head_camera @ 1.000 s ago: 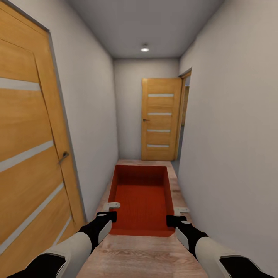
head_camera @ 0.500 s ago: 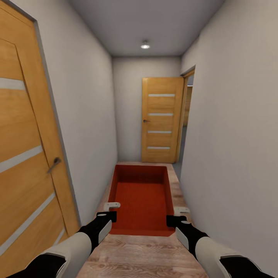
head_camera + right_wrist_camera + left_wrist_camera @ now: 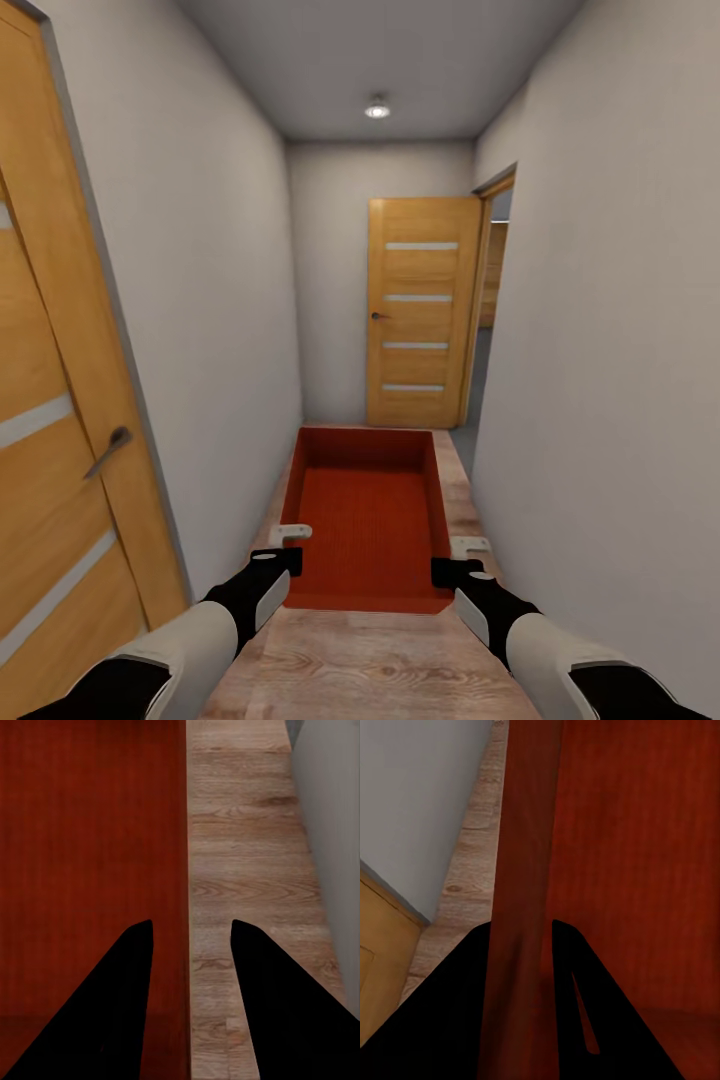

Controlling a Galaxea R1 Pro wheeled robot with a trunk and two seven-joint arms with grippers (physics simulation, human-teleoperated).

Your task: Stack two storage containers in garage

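Where claws [image 3: 290,545] [image 3: 462,558] pinch container [image 3: 365,515] walls, fingertips partly hidden

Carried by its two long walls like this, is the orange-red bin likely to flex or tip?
The storage container probably flexes slightly: its walls look thin where the left gripper straddles one. Tipping seems unlikely, with the right gripper holding the opposite wall. Empty and shallow, so likely light.

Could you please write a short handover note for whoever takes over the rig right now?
Left gripper: shut on the storage container's left wall. Right gripper: astride the right wall; whether it pinches is unclear. The container is carried in front, in a narrow corridor with wood-plank flooring. A wooden door stands ahead beside an opening at right. Left: reach the garage, set it down, stack the containers.
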